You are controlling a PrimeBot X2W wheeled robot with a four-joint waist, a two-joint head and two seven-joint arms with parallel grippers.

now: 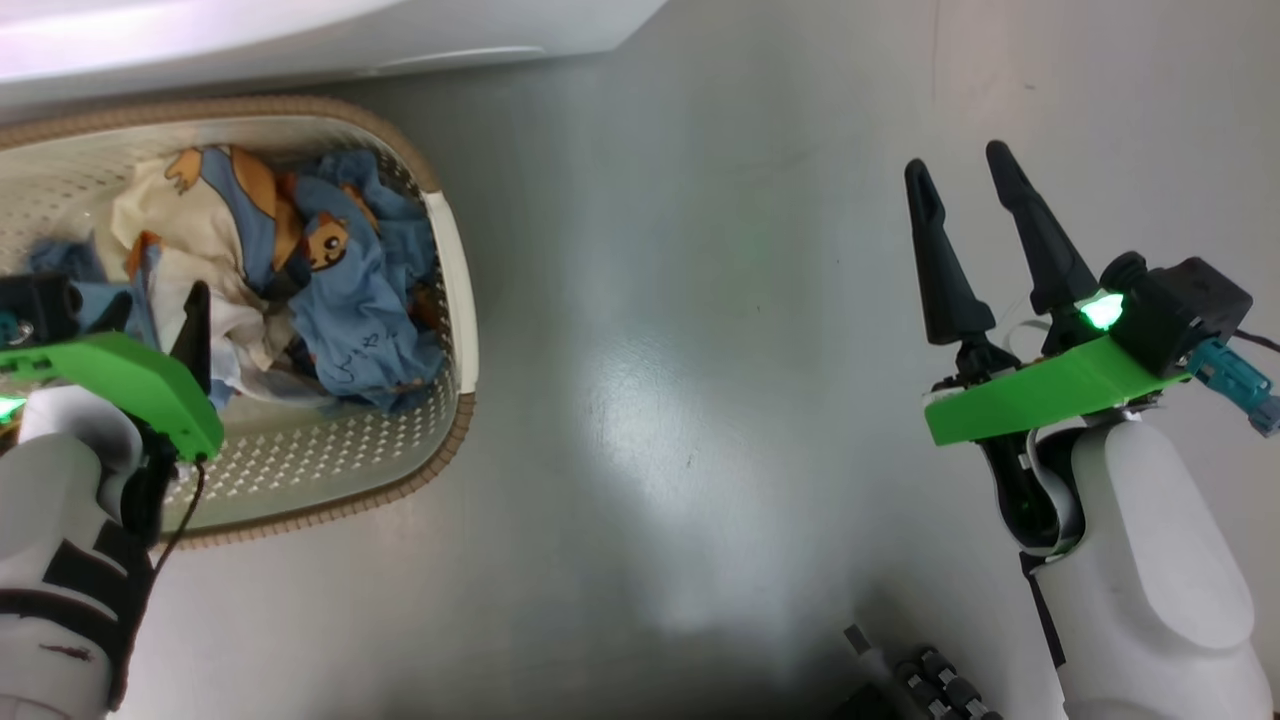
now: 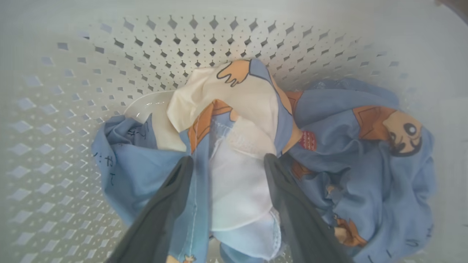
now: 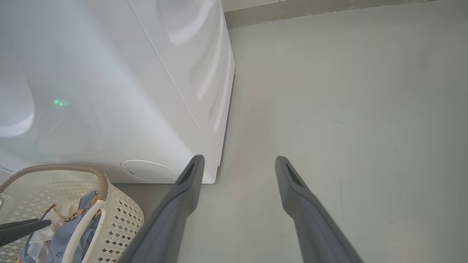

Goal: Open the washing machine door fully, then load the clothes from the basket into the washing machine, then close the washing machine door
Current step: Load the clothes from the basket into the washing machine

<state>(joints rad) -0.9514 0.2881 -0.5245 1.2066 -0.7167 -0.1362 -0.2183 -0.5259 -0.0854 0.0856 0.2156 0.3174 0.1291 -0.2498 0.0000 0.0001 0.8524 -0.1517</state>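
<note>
- The left gripper [image 2: 227,160] stands wide open, its dark fingers [image 2: 172,197] straddling a cream-white fold of the light-blue, orange-printed clothes [image 2: 336,109], ready to pinch; nothing is gripped yet.
- The clothes lie heaped in the cream perforated plastic basket [image 1: 300,460] with a brown woven rim, just beside the white boxy washing machine [image 3: 109,91], likely for a short carry.
- The right gripper [image 1: 955,160] hangs open and empty over grey floor [image 1: 700,400], well apart.

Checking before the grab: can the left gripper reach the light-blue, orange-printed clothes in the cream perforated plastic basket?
Probably yes: the left gripper, open, sits inside the basket with fingers straddling the clothes, nothing between.
</note>
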